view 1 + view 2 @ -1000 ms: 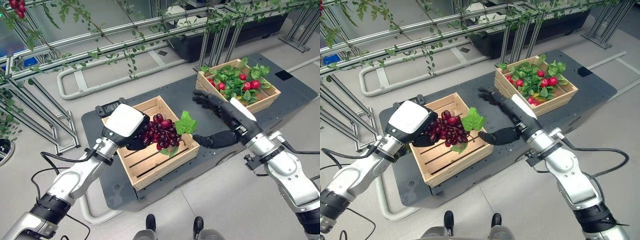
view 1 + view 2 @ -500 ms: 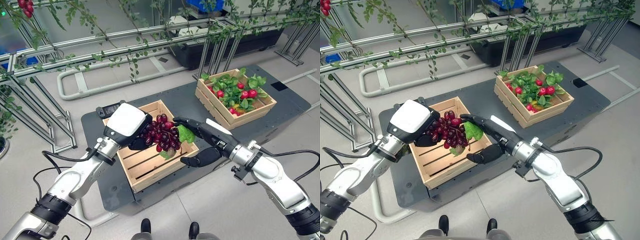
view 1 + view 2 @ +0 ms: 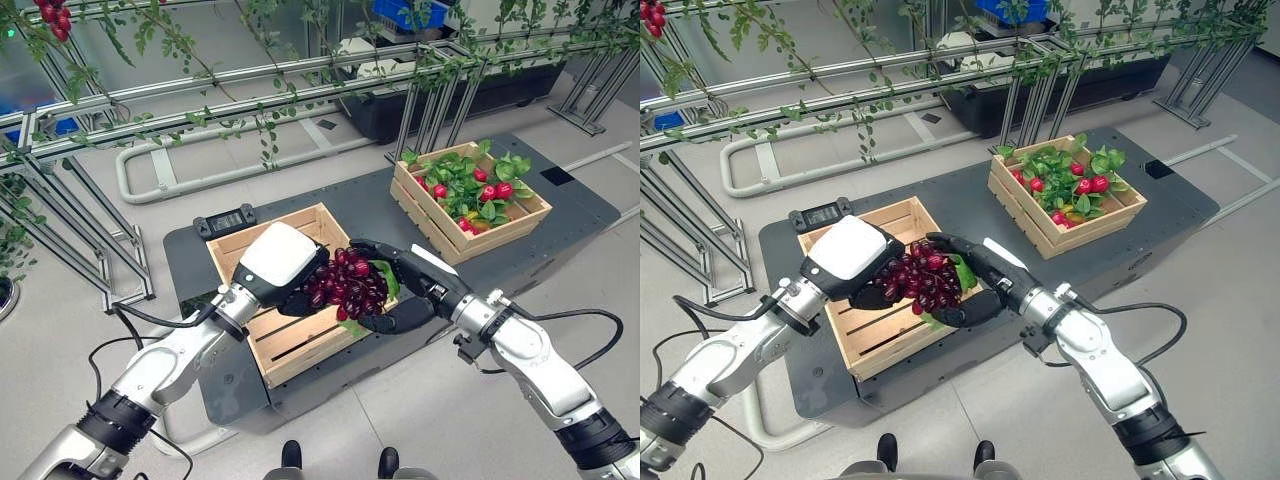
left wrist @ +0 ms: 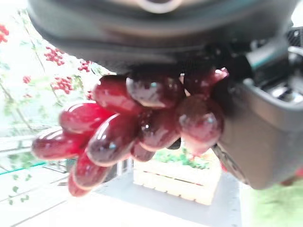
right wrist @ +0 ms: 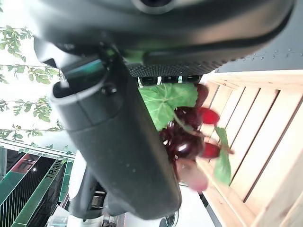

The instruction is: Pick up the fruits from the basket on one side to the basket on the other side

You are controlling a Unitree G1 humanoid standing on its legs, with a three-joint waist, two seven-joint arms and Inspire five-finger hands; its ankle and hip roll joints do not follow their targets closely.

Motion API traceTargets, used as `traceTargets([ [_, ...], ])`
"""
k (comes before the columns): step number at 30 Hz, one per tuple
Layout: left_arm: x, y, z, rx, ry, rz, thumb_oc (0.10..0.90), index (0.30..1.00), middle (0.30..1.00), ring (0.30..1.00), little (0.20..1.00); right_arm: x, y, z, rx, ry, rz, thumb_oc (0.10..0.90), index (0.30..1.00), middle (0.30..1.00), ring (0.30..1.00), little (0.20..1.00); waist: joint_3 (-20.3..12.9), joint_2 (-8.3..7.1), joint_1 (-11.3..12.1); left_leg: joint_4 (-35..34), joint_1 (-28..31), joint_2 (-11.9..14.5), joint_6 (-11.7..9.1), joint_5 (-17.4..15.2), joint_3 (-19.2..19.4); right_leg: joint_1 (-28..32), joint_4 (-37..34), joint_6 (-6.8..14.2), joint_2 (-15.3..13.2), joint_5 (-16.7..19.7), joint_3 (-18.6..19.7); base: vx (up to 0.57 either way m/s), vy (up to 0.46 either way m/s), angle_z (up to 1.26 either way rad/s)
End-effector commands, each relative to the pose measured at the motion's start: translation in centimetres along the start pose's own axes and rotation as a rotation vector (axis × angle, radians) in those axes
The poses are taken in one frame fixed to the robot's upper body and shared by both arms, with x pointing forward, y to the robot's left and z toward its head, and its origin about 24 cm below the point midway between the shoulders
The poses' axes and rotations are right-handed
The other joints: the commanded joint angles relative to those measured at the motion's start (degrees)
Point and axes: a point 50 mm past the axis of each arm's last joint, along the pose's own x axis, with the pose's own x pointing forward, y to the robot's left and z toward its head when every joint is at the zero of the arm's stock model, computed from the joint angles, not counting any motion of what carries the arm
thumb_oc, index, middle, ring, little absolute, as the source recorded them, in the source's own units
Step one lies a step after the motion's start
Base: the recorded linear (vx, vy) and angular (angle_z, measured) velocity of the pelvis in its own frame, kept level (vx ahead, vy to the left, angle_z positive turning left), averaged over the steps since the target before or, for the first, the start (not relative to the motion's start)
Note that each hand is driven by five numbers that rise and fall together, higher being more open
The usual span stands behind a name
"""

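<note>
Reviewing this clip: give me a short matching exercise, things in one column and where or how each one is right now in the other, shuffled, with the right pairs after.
Things:
1. grape bunch
2. near crate
3. far crate
4. right hand

States:
A. holds leaves and red fruits
B. held up by the left hand
C. fingers and thumb round the bunch from the other side
D. slatted bottom bare, under the bunch

Pairs: 1-B, 2-D, 3-A, 4-C

No text, label, number or sign can be read anywhere; faint lettering on a dark panel (image 5: 56, 172) in the right wrist view is too unclear to make out.
</note>
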Motion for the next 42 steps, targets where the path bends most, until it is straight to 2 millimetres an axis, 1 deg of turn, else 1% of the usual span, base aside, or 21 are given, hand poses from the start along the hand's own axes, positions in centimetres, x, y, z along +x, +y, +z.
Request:
traceTargets([
  [1, 2.8, 4.2, 1.7, -0.079, -0.104, 0.261, 0.4, 0.3, 0.3, 0.3, 0.3, 1.2, -1.1, 3.8, -0.021, -0.219, -0.118, 0.8, 0.9, 0.9, 0.9, 0.9, -7.2, 1.03, 0.4, 0.5, 4.6, -0.1, -1.0, -8.9, 2.0, 0.6, 0.1, 2.9, -1.8, -1.4, 0.5, 0.0, 0.0, 0.0],
  [4, 2.7, 4.0, 1.6, -0.082, -0.089, 0.26, 0.4, 0.3, 0.3, 0.3, 0.3, 1.1, -1.3, 3.8, 0.007, -0.222, -0.157, 0.8, 0.9, 0.9, 0.9, 0.9, -7.3, 1.05, 0.3, 0.5, 4.5, -0.1, -0.9, -9.0, 2.1, 0.5, 0.1, 2.9, -1.7, -1.4, 0.7, 0.0, 0.0, 0.0],
  [7, 2.5, 4.2, 1.4, -0.084, -0.084, 0.268, 0.4, 0.3, 0.3, 0.3, 0.3, 0.9, -1.3, 3.6, 0.013, -0.199, -0.152, 0.8, 0.9, 0.9, 0.9, 0.9, -7.3, 1.06, 0.3, 0.5, 4.4, -0.1, -0.9, -9.0, 2.2, 0.3, 0.1, 2.9, -1.8, -1.4, 0.8, 0.0, 0.002, -0.04],
  [12, 2.5, 4.6, 1.6, -0.089, -0.089, 0.286, 0.4, 0.3, 0.3, 0.3, 0.3, 0.9, -0.6, 3.2, 0.017, -0.15, -0.083, 0.8, 0.9, 0.9, 0.9, 0.9, -7.4, 0.93, 0.3, 0.5, 4.3, 0.0, -0.9, -8.9, 2.2, 0.2, 0.1, 2.9, -1.8, -1.3, 1.0, 0.0, -0.001, -0.03],
  [17, 2.9, 5.0, 2.1, -0.103, -0.105, 0.298, 0.4, 0.3, 0.3, 0.3, 0.3, 1.4, 0.2, 2.6, 0.019, -0.095, -0.018, 0.8, 0.9, 0.9, 0.9, 0.9, -7.7, 0.66, 0.3, 0.5, 4.2, 0.1, -1.0, -8.8, 2.2, 0.1, 0.1, 2.8, -1.8, -1.3, 1.0, 0.0, 0.0, 0.0],
  [23, 3.1, 4.9, 2.6, -0.118, -0.135, 0.285, 0.4, 0.3, 0.3, 0.3, 0.3, 1.8, 0.8, 2.3, 0.027, -0.083, 0.028, 0.8, 0.9, 0.9, 0.9, 0.9, -7.8, 0.59, 0.4, 0.5, 4.2, 0.1, -1.0, -8.7, 2.2, 0.2, 0.1, 2.7, -1.7, -1.3, 1.0, 0.0, 0.0, 0.0],
  [24, 3.1, 4.8, 2.7, -0.121, -0.138, 0.283, 0.4, 0.3, 0.3, 0.3, 0.3, 1.8, 0.8, 2.4, 0.029, -0.081, 0.032, 0.709, 0.764, 0.764, 0.764, 0.764, -7.8, 0.57, 0.4, 0.5, 4.2, 0.1, -0.9, -8.7, 2.1, 0.1, 0.1, 2.7, -1.7, -1.3, 1.1, 0.0, 0.0, 0.0],
  [25, 3.0, 4.6, 2.8, -0.127, -0.147, 0.281, 0.4, 0.3, 0.3, 0.3, 0.3, 2.0, 1.0, 2.4, 0.031, -0.081, 0.034, 0.555, 0.533, 0.533, 0.533, 0.533, -7.8, 0.55, 0.5, 0.5, 4.2, 0.2, -0.9, -8.7, 2.2, 0.1, 0.1, 2.7, -1.7, -1.3, 1.1, 0.0, 0.0, 0.0],
  [26, 3.0, 4.6, 2.8, -0.128, -0.148, 0.28, 0.4, 0.3, 0.3, 0.3, 0.3, 2.0, 1.0, 2.4, 0.032, -0.082, 0.034, 0.491, 0.436, 0.436, 0.436, 0.436, -7.9, 0.54, 0.5, 0.5, 4.2, 0.2, -0.9, -8.7, 2.2, 0.1, 0.1, 2.7, -1.7, -1.3, 1.1, 0.0, 0.0, 0.0],
  [27, 3.1, 4.6, 3.0, -0.133, -0.156, 0.277, 0.4, 0.3, 0.3, 0.3, 0.3, 2.0, 1.0, 2.3, 0.037, -0.083, 0.033, 0.4, 0.3, 0.3, 0.3, 0.3, -7.9, 0.52, 0.5, 0.5, 4.2, 0.2, -0.9, -8.7, 2.1, 0.1, 0.1, 2.6, -1.7, -1.3, 1.1, 0.0, 0.0, 0.0],
  [35, 3.1, 4.3, 3.7, -0.155, -0.197, 0.244, 0.4, 0.3, 0.3, 0.3, 0.3, 2.1, 1.1, 2.6, 0.061, -0.101, 0.026, 0.4, 0.3, 0.3, 0.3, 0.3, -8.0, 0.56, 0.3, 0.5, 4.2, 0.3, -0.8, -8.7, 2.3, 0.1, 0.1, 2.6, -1.6, -1.4, 1.4, 0.0, 0.0, 0.0],
  [41, 3.0, 3.7, 3.9, -0.16, -0.205, 0.207, 0.4, 0.3, 0.3, 0.3, 0.3, 2.0, 0.9, 2.5, 0.104, -0.118, -0.017, 0.4, 0.3, 0.3, 0.3, 0.3, -8.0, 0.59, 0.2, 0.5, 4.3, 0.3, -0.7, -8.7, 2.4, -0.2, 0.1, 2.6, -1.4, -1.3, 1.7, -0.01, -0.017, -0.04],
  [42, 2.9, 3.6, 3.9, -0.159, -0.207, 0.201, 0.4, 0.3, 0.3, 0.3, 0.3, 2.0, 1.0, 2.5, 0.121, -0.121, -0.027, 0.4, 0.3, 0.3, 0.3, 0.3, -8.0, 0.53, 0.1, 0.5, 4.0, 0.3, -0.7, -8.3, 2.5, -0.5, 0.1, 2.5, -1.4, -0.9, 1.8, 0.0, 0.0, 0.0],
])
